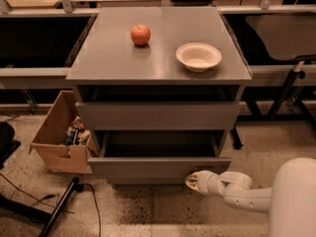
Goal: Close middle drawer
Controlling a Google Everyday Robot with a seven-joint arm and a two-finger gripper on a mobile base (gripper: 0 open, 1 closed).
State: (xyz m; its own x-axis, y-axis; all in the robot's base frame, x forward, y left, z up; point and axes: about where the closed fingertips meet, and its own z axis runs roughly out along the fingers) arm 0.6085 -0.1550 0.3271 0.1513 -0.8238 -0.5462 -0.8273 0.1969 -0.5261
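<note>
The grey cabinet [159, 58] has two drawers open. The middle drawer [158, 166] is pulled far out, with its plain flat front low and near me and its inside dark. The taller-fronted top drawer [157, 115] stands out only a little. The lowest front is hidden under the middle drawer. My gripper [194, 181] is at the end of the white arm [242, 191]. It is at the lower right of the middle drawer's front, at or just short of its face.
A red apple [140, 34] and a white bowl [198, 56] sit on the cabinet top. An open cardboard box [59, 137] with items stands on the floor at the cabinet's left. Black cables [59, 206] lie on the floor. Tables stand on both sides.
</note>
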